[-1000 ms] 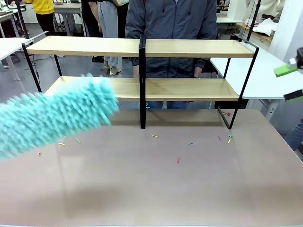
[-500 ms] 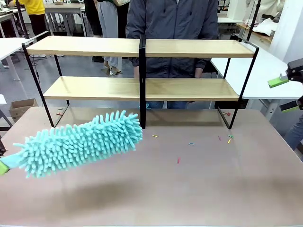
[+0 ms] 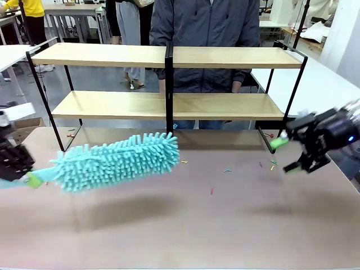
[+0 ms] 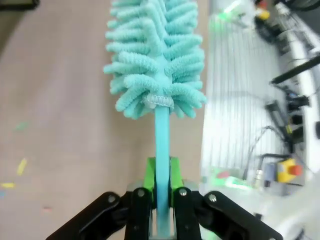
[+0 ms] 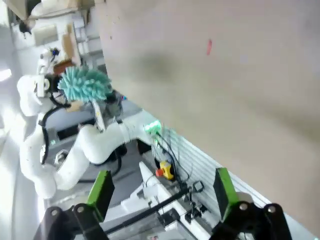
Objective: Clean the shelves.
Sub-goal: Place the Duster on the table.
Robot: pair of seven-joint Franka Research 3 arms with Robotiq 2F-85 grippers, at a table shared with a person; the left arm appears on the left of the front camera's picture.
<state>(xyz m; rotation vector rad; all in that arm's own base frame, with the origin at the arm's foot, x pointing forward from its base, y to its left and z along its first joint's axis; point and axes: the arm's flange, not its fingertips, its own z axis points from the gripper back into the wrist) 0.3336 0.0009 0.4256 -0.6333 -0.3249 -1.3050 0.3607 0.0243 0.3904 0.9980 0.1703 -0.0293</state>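
Note:
The shelves (image 3: 225, 57), a two-tier rack of light wooden boards on a black frame, stand at the far side of the beige tabletop (image 3: 225, 225). My left gripper (image 3: 31, 179) is shut on the handle of a teal fluffy duster (image 3: 118, 160). The duster hangs over the table's left half, in front of the lower left board and apart from it. In the left wrist view the green pads (image 4: 149, 172) clamp the duster's handle (image 4: 161, 135). My right gripper (image 3: 284, 154) hovers open over the table's right side, near the rack's right foot, with its pads (image 5: 102, 187) wide apart and nothing between them.
Small coloured scraps (image 3: 226, 170) lie scattered on the tabletop in front of the rack. A person in a dark jacket (image 3: 205, 22) stands close behind the shelves. A white table (image 3: 315, 90) sits at the right.
The duster has swung in from the left edge toward the table's middle and dropped lower. My right gripper has come in from the right edge, down over the table.

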